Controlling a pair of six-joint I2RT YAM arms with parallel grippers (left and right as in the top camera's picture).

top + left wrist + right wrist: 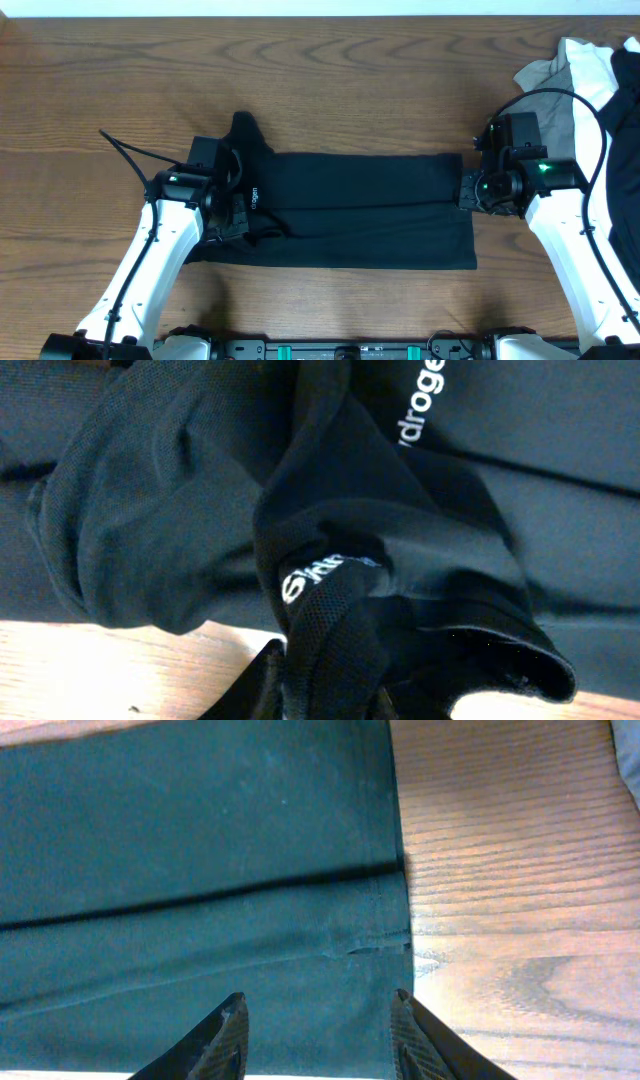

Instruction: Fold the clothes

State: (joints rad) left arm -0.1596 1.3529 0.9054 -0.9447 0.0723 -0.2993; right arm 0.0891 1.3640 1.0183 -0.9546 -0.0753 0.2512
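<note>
On the tabletop (340,80) the black garment (360,210) is laid as a long band from 9 to 3 o'clock, with spare clothes (585,70) heaped at 2 o'clock. Its bunched 9 o'clock end seems to be pinched by the left fingers (258,685); the right fingers (228,1038) are spread over the 3 o'clock hem, nothing gripped. The bunch should be flattened and the hems matched before any crease is made.

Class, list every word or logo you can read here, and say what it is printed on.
"droge", cut off at the picture edge: white print on the black garment.
Second print beside a round logo: creased, unreadable.
Lettering seen from overhead: "drogen", on the black garment.
</note>
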